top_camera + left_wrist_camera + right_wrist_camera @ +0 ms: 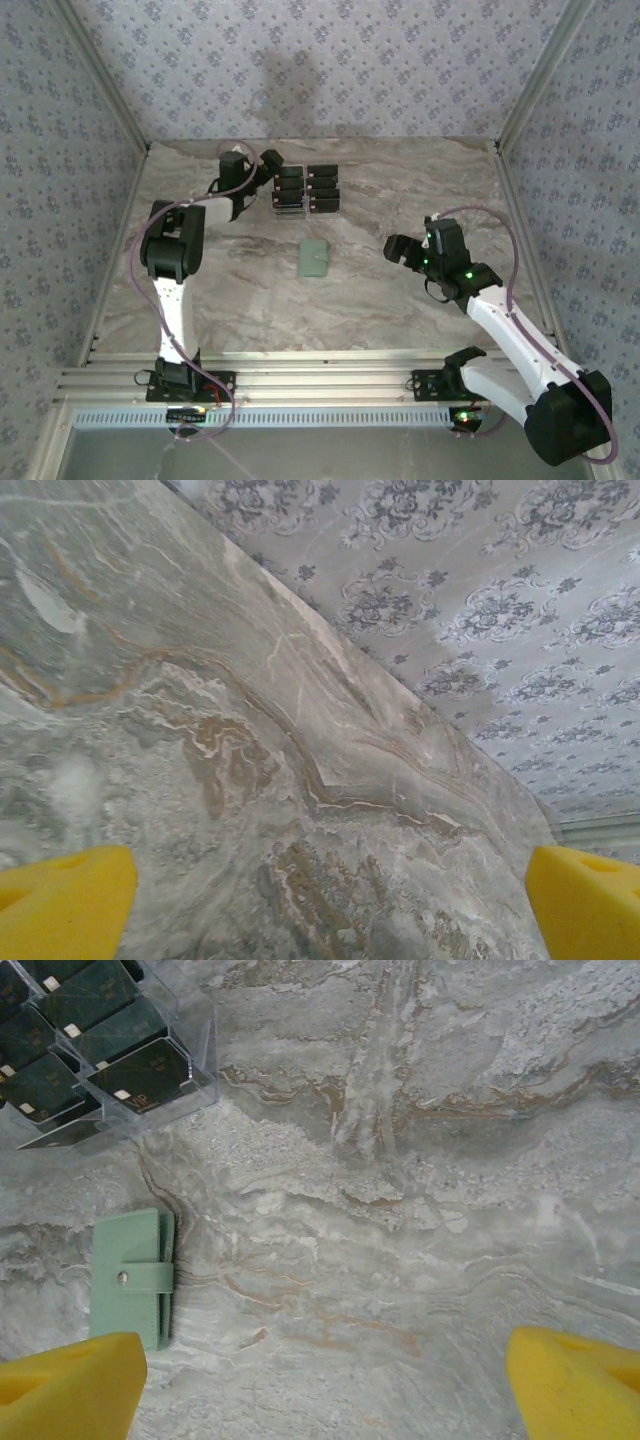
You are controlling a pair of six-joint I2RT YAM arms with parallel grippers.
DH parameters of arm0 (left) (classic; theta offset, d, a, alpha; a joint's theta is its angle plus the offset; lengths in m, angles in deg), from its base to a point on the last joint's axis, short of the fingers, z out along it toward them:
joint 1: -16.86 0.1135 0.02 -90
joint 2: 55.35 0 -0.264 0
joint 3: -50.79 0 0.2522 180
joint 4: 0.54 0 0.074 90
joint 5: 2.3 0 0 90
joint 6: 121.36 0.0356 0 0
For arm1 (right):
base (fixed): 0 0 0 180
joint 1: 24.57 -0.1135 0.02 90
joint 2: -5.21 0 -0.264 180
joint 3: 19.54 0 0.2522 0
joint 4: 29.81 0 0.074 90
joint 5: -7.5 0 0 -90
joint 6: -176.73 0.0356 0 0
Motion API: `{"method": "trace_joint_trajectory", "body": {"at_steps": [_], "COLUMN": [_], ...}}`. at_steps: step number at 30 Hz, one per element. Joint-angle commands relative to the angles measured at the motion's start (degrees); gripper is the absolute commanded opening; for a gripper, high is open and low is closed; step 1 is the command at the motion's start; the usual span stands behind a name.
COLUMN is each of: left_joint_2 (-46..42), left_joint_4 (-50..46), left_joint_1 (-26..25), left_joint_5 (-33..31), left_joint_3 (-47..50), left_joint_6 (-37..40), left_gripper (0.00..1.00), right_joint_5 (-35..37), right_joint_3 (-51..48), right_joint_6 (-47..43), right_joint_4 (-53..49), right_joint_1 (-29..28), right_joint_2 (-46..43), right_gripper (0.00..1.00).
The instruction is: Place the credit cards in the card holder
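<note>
The credit cards (306,189) are black with pale markings and stand in rows in a clear tray at the back of the table; they also appear top left in the right wrist view, credit cards (95,1045). The card holder (314,257), a flat sage-green wallet with a snap tab, lies shut near the table's middle and at the left as card holder (130,1276). My left gripper (259,184) sits open just left of the tray; its yellow fingertips frame bare marble, left gripper (325,910). My right gripper (399,250) hovers open to the right of the wallet, holding nothing, right gripper (320,1385).
The clear plastic tray (190,1095) holds the cards in slots. Marble tabletop (400,190) is bounded by patterned walls (520,600) at the back and sides. An aluminium rail (320,385) runs along the near edge by the arm bases.
</note>
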Motion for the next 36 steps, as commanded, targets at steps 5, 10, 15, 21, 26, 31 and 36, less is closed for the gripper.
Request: {"method": "trace_joint_trajectory", "body": {"at_steps": [5,10,15,21,26,31,36], "left_joint_2": [2.03,2.75,3.71,4.67,6.37,8.52,10.93], "left_joint_4": [5.24,5.17,5.33,6.82,7.7,8.01,8.23], "left_joint_1": [-2.37,-3.85,-5.77,-8.79,-11.8,-15.04,-18.86], "left_joint_5": [-1.28,-1.1,-1.04,-2.3,-3.51,-4.96,-6.26], "left_joint_3": [-3.54,-4.28,-5.02,-5.0,-6.49,-8.91,-12.01], "left_joint_6": [-1.98,-2.17,-2.42,-3.58,-4.67,-5.89,-7.12], "left_gripper": [1.0,1.0,1.0,1.0,1.0,1.0,1.0], "right_joint_5": [1.53,1.37,1.37,1.13,0.23,-1.06,0.43], "right_joint_3": [0.65,0.52,0.05,-1.45,-2.73,-3.95,-3.79], "right_joint_6": [-1.48,-1.77,-1.57,-1.23,-0.63,-0.66,-0.89], "right_joint_4": [-2.37,-3.64,-4.41,-3.96,-3.53,-2.91,-3.58], "right_joint_1": [-0.14,0.11,0.71,1.49,2.44,3.2,3.36], "right_joint_2": [-0.9,-1.66,-2.68,-4.18,-4.8,-6.1,-6.99], "right_gripper": [0.95,0.95,0.95,0.96,0.96,0.98,1.0]}}
